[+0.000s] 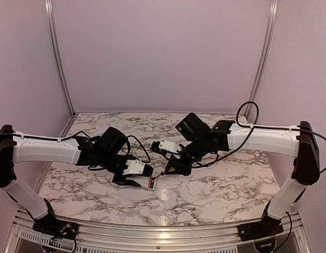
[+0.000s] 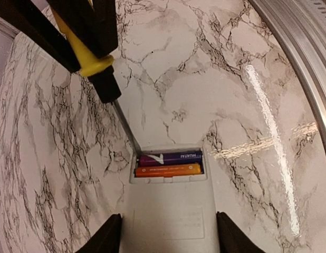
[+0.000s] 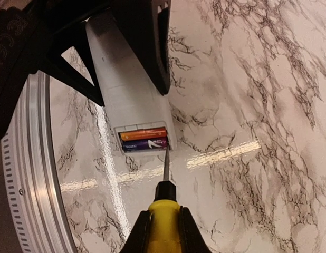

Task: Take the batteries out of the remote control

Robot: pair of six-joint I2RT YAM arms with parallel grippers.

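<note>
**A:** Left gripper is clamped on the sides of the remote control, well behind the open bay. We can't tell if the remote rests on the marble table or is held above it.

**B:** Both batteries are seated side by side in the bay, purple one outermost and orange battery behind it.

**A:** We'd expect them to be light, rigid, slick and round. Pinching them in place is hopeless, and they'll roll once free.

**B:** So we lever at an end. The screwdriver tip is at the bay corner by the purple cell's end. Right gripper is closed on the yellow handle.

**A:** Thin plastic wall there, so we pry gently.
</note>
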